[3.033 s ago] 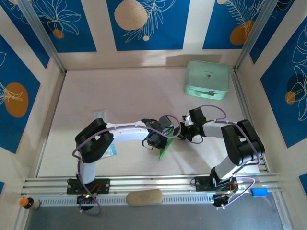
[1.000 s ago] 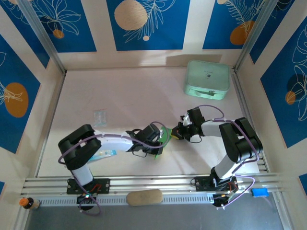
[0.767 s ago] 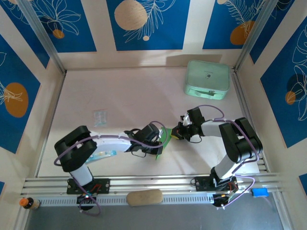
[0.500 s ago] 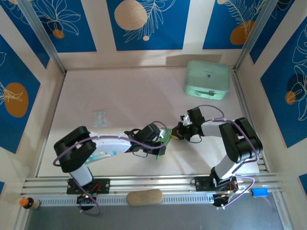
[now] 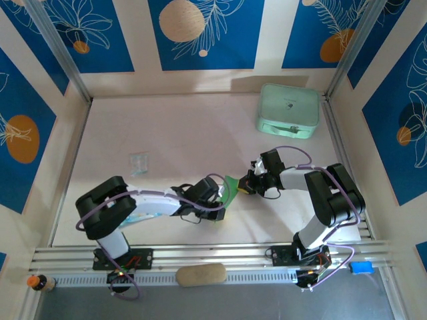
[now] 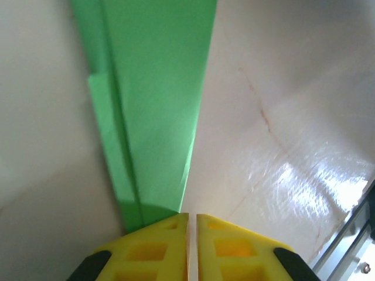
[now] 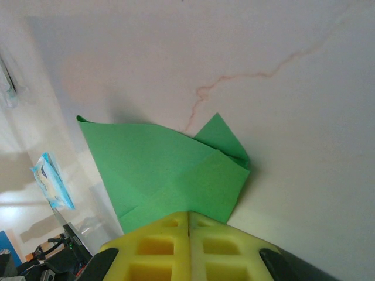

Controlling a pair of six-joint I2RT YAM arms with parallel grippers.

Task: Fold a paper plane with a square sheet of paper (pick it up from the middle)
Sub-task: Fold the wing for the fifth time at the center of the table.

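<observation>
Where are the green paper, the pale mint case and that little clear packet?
green paper (image 6: 152,99): left wrist view, on its broad flat fold.
mint case (image 5: 288,110): top view, middle of its lid.
clear packet (image 5: 139,162): top view, its centre.

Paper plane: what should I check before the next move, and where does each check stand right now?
1. Left fingers shut: ok.
2. Right fingers shut: ok.
3. Paper plane in front of both sets of fingers, reaching their tips: ok.
4. Paper actually clamped, not merely pressed: cannot tell.
5. Folds flat and even: not ok; the right wrist view shows one corner sticking out.
6. Mint case far from the work area: ok.
</observation>
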